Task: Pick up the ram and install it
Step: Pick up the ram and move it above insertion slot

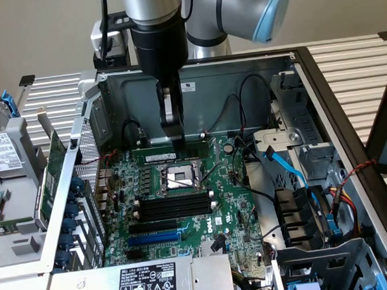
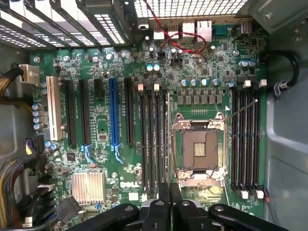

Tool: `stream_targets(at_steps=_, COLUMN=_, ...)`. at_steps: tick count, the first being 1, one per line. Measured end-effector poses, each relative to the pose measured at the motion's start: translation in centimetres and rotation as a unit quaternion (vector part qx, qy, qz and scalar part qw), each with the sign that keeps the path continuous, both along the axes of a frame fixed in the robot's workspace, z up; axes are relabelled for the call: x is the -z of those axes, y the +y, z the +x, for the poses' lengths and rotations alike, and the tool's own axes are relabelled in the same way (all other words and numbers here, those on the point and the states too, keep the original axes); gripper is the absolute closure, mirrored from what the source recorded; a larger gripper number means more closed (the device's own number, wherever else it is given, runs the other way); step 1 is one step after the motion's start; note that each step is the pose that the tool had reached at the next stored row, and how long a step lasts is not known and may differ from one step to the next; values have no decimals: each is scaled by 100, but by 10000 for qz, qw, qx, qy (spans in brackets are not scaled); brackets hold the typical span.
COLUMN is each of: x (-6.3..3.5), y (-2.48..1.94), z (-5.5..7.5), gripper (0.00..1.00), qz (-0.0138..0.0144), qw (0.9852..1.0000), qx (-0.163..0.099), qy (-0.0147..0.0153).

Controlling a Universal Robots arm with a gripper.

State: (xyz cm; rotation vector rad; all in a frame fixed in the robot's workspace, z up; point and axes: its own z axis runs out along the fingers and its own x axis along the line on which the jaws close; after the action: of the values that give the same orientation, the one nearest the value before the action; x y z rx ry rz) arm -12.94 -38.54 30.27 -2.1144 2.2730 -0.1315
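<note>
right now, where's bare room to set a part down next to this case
The slatted tabletop past the case rim, on the exterior view's right, is bare. Inside is crowded: cables fill the drive side, and the gripper hangs over the motherboard.

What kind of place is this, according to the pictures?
Probably a computer assembly or repair bench. An open desktop computer case lies on a slatted table, its motherboard has an empty processor socket, and a robot arm reaches in.

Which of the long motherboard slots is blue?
The single blue plastic slot, flanked by black slots; all others are black except one white plastic slot.
</note>
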Motion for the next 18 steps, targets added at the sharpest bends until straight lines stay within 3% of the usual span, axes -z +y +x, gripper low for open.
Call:
stream_targets(at_steps=3, x=11, y=-17, z=0, gripper=88, qz=-64, qw=10000, qx=0, qy=-17)
stream_targets(at_steps=5, x=29, y=-26, z=-1, gripper=88, qz=-84, qw=10000, qx=3, qy=-27)
stream_targets(at_steps=18, x=259, y=-80, z=-34, gripper=88, qz=-86, qw=10000, qx=10, qy=-39)
